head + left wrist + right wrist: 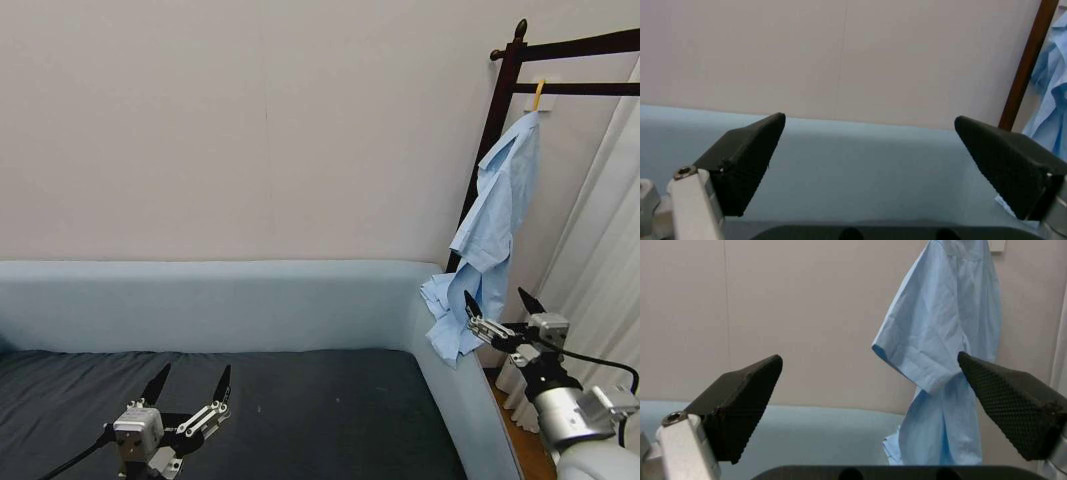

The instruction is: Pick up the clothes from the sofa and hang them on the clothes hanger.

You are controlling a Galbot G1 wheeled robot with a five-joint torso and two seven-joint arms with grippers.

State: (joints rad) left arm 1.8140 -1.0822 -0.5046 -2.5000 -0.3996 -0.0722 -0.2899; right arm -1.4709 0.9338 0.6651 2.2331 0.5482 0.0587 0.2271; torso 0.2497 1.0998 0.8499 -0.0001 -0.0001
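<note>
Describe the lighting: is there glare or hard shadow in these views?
Head view: soft, even light, no glare on the wall; only gentle shading in the folds of the shirt. Both wrist views: the open black jaws stand dark against the pale wall.

Sofa (250, 305) — shirt hem (445, 325) on armrest (445, 395)

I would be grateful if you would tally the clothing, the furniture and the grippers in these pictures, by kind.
Clothing: 1, the blue shirt, hanging on the rack.
Furniture: 2, the sofa and the wooden clothes rack.
Grippers: 2, the left gripper over the sofa seat and the right gripper by the shirt's lower end, both open.
Total: 5.
</note>
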